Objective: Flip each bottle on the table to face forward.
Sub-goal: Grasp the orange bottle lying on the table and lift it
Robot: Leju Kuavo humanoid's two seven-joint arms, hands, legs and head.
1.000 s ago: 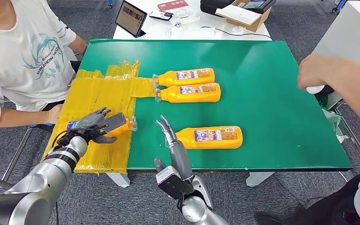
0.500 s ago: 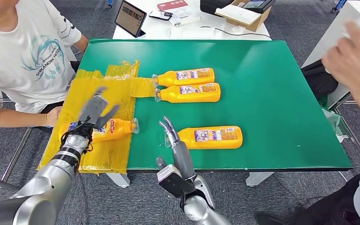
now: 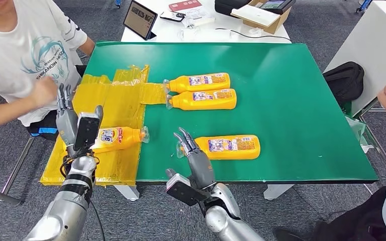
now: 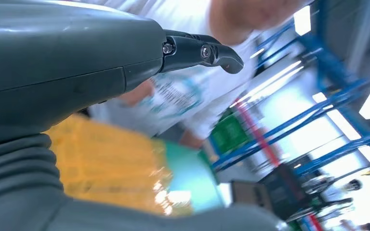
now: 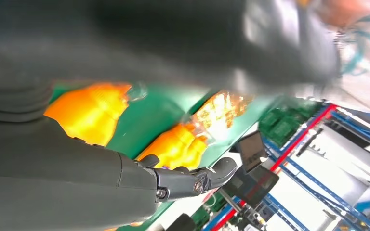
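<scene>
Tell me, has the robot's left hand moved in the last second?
Yes. The left hand rose from the bottle on the yellow sheet, fingers now upright beside that bottle, toward the sheet's left edge. The bottle lies on the yellow sheet.

Four orange bottles (image 3: 212, 91) lying flat (caps left), one (image 3: 116, 138) on yellow sheet.

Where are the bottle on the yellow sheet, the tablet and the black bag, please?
Bottle on the yellow sheet (image 3: 118, 137), head view, its label.
Tablet (image 3: 140, 19), head view, its screen.
Black bag (image 3: 346, 80), head view, its top.
</scene>
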